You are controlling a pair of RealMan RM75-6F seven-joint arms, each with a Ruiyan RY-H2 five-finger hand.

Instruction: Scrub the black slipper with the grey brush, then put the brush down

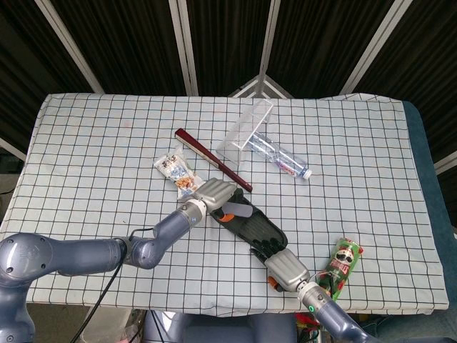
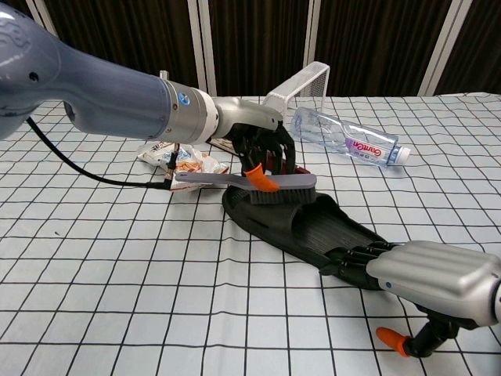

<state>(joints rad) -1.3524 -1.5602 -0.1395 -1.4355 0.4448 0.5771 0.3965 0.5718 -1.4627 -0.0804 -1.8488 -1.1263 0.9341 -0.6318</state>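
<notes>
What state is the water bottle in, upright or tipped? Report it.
Tipped. The water bottle lies on its side on the checked cloth, cap end pointing right.

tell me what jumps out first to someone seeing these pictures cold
The left hand holds a grey brush with its bristles down on the strap of a black slipper at the middle of the checked table. The right hand rests its dark fingers on the slipper's near end. Behind lies a clear water bottle.
</notes>
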